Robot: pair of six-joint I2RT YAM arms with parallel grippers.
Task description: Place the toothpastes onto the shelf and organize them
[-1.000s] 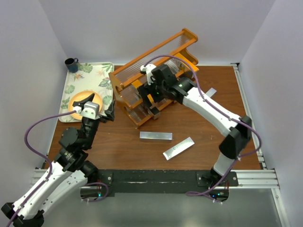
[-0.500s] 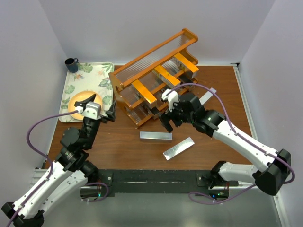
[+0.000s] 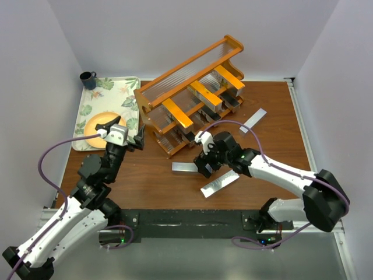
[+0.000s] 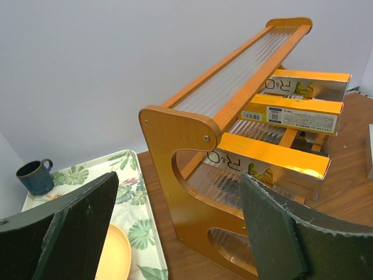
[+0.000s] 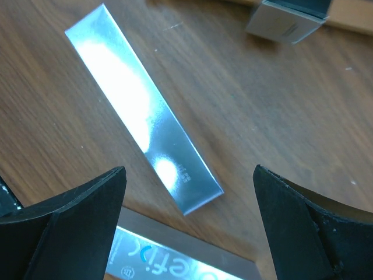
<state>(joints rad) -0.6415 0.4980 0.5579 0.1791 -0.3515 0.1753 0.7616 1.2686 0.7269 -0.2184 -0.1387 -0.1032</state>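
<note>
The brown wooden table [image 3: 152, 182] fills the middle of the top view. On it, in the upper centre, stands the orange-brown shelf [image 3: 175, 79], turned on a diagonal from the centre left up to the upper right. The floral tray [image 3: 113, 93] lies at the left of the shelf, near the upper left. The left gripper [image 3: 124, 130] hangs over the edge of this tray, just beside the shelf's left end panel; its jaws are spread wide and nothing is between them. The right gripper [image 3: 203, 164] is in the centre of the frame, low over the right end of a silver toothpaste [image 3: 183, 167] that lies flat on the table in front of the shelf. Its jaws are also released, one at each side of this carton end in the wrist view, and they grasp nothing. A second silver toothpaste [image 3: 218, 184], with letters on it, lies tilted just below and to the right. A third silver toothpaste [image 3: 252, 121] lies at the right of the shelf. Three orange-gold toothpastes [image 3: 178, 114] lie across the middle tier, apart from each other, and some darker cartons [image 3: 217, 109] sit on the lower tier under them. An orange plate [image 3: 92, 129] lies on the tray, partly under the left gripper. A dark mug [image 3: 88, 79] stands at the tray's upper left corner.
</note>
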